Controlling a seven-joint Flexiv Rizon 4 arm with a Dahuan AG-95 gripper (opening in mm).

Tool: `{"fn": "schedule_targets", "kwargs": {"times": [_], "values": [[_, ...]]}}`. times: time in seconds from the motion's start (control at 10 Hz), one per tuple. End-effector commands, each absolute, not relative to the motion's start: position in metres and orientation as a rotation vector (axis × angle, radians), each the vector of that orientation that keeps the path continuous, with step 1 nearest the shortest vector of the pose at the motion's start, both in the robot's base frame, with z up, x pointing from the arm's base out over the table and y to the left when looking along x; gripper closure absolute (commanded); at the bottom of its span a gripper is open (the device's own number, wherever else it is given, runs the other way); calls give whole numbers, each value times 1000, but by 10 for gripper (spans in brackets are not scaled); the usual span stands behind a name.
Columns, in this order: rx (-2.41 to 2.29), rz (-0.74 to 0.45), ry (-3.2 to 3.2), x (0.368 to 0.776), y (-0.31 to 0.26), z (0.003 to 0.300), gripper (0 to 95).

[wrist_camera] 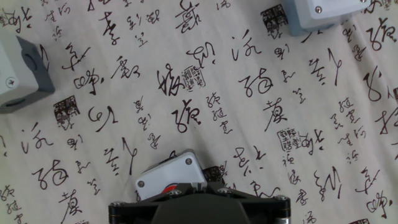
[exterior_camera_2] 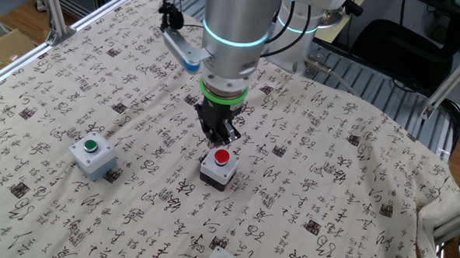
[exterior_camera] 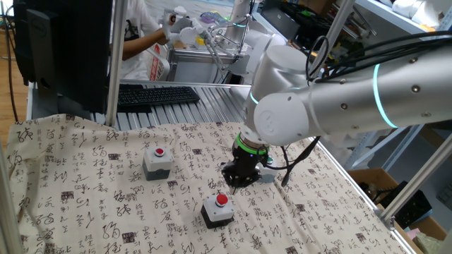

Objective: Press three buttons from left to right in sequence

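A: Where is the end effector (exterior_camera_2: 218, 138)?

B: Just above the black-and-white square box with the large red dome button (exterior_camera_2: 220, 165). Its fingers are together.

A: And the other boxes?

B: The grey box with a small red button (exterior_camera: 157, 161) sits well off to one side on the calligraphy-printed cloth surface (exterior_camera: 85, 183); the light grey box with a green button (exterior_camera_2: 93, 155) lies on the opposite side.

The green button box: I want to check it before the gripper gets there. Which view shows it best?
The other fixed view shows the green button box best: whole, unobstructed, its green cap facing the camera. The hand view catches only grey box corners at the frame edges, with no cap in sight, so which box is which can't be told. In one fixed view the arm hides part of it.
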State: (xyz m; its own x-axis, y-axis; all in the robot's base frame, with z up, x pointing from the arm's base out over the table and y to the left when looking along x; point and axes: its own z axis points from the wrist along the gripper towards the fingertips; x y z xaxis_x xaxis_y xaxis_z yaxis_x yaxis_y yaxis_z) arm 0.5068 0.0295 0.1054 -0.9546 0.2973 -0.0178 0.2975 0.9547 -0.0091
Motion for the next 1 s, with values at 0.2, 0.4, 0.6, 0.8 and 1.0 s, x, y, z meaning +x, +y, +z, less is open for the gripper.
{"fn": "schedule_targets", "kwargs": {"times": [0.2,0.4,0.6,0.8,1.0], "values": [[433,7,3097,506,29,106,950],[432,25,3102,508,29,107,950],[430,35,3103,507,30,107,950],[429,31,3109,507,31,107,950],[435,40,3110,506,35,106,950]]}}
